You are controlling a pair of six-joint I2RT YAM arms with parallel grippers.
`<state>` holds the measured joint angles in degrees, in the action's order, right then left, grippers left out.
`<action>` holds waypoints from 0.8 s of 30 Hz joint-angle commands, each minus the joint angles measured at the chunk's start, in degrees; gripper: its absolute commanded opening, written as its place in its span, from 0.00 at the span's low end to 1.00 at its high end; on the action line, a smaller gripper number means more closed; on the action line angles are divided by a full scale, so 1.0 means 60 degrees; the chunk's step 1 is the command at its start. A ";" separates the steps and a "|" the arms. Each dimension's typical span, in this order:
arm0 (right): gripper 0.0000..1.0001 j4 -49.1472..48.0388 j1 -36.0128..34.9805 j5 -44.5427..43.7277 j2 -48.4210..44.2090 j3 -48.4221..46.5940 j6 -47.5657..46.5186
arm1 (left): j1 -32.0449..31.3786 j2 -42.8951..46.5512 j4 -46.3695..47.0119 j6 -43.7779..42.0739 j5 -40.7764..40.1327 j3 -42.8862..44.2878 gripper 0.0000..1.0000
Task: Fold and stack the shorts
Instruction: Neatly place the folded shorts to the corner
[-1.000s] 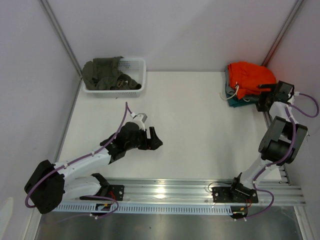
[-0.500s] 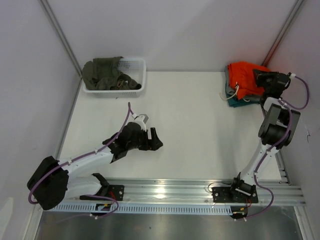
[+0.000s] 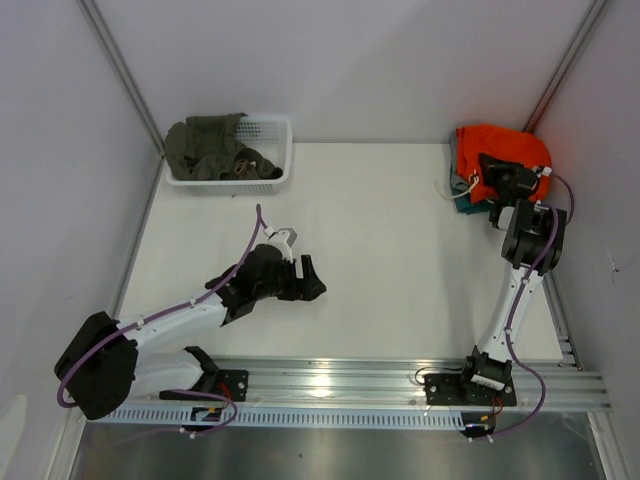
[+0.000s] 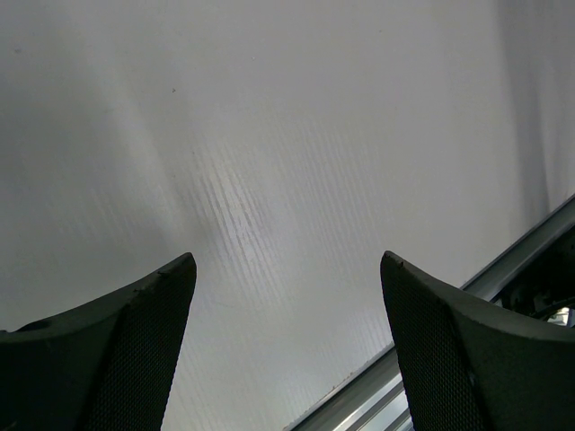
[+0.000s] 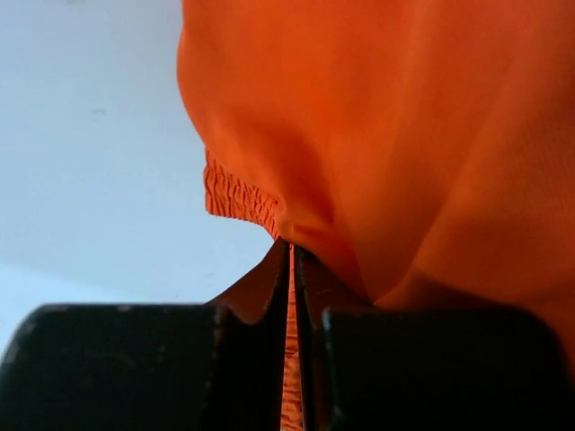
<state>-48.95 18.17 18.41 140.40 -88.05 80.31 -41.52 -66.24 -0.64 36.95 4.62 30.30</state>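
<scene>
Right gripper has been moved onto the orange shorts, fabric pinched between clenched jaws; left gripper held spread, empty; one basket seen.

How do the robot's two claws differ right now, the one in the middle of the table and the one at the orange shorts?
The left gripper has its jaws wide apart; the right gripper is shut. The left gripper holds nothing and hangs above bare table; the right gripper pinches a fold of the orange shorts. Both have the same black two-finger build.
</scene>
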 commanded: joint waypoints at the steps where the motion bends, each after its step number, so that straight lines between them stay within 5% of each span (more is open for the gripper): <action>1: 0.07 -0.0382 -0.0099 -0.0330 0.0668 0.0027 0.0384 | -0.0068 0.0039 0.0239 -0.0138 -0.0082 0.0193 0.86; 10: 0.11 0.1035 -0.0319 -0.0446 0.0110 -0.2211 0.0062 | -0.0068 0.0111 0.0181 -0.0167 -0.0184 0.0354 0.86; 16: 0.12 0.1843 -0.0465 -0.0666 0.1192 -0.4466 0.0179 | -0.0068 0.0258 -0.0200 -0.0226 -0.0331 0.0384 0.86; 24: 0.15 0.2912 -0.0744 -0.1633 0.2336 -0.5085 0.0441 | -0.0068 0.0171 -0.0376 -0.0270 -0.0477 0.0457 0.86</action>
<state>-36.45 14.52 12.19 150.67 -116.42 81.67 -41.52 -65.93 -2.46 36.53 3.03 30.59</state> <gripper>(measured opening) 0.153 0.863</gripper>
